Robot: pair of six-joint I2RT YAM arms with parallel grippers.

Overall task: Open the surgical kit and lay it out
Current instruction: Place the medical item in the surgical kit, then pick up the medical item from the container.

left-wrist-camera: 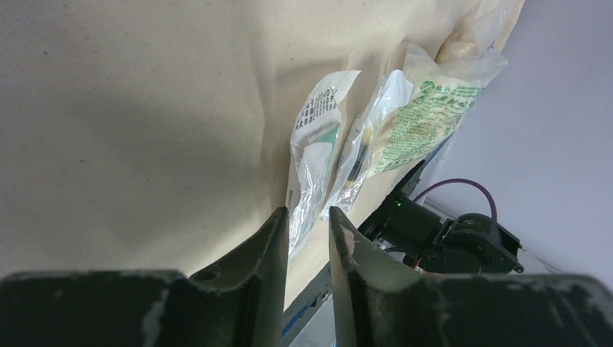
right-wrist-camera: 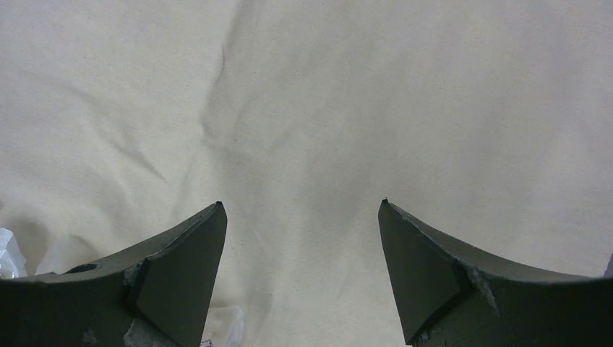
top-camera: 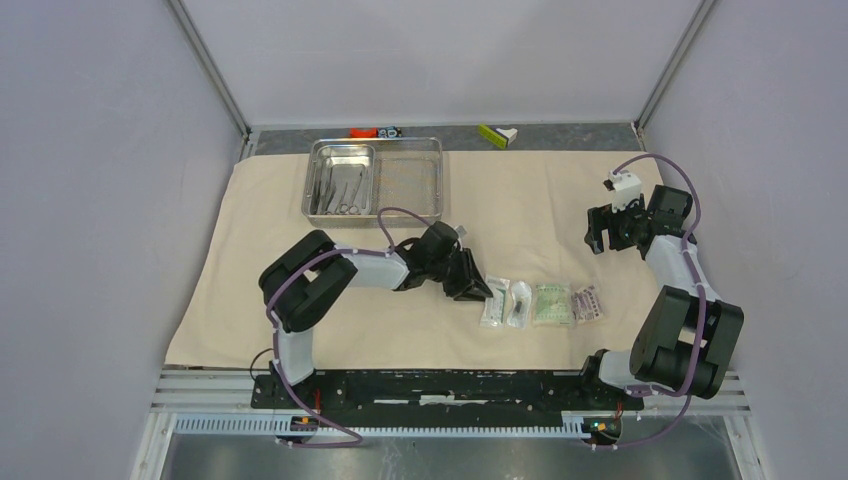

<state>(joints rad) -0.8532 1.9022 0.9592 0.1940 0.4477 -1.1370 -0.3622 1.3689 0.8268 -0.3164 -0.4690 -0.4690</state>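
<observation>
- Four sealed packets (top-camera: 552, 303): laid in a row on the cloth, lower centre of the top view, side by side and flat. Judged done, bar small straightening.
- One cloth wrap (top-camera: 560, 200): beige, opened out and spread across the table, with a few creases. Judged done.
- One steel tray (top-camera: 440, 180): upper centre of the top view, resting on the far part of the cloth. Its right half shows a bare mesh-patterned floor.
- One inner tray (top-camera: 345, 155): seated in the left half of the steel tray, not lifted out.
- Several thin metal instruments (top-camera: 335, 195): bunched in the inner tray and too small to tell apart. Judged the main part left: none has been set out on the cloth.
- One left gripper (top-camera: 482, 290): just beside the leftmost packet (top-camera: 495, 303). In its wrist view the jaws stand slightly apart. That packet's near edge lies at the mouth of the narrow gap and does not look clamped.
- One right gripper (top-camera: 605, 235): right of centre in the top view, well apart from the packets. Its jaws are spread wide over bare cloth with nothing between them.
- Overall estimate: wrap opened and packets placed, so roughly half done. The instruments, and perhaps the inner tray, remain to be laid out.
</observation>
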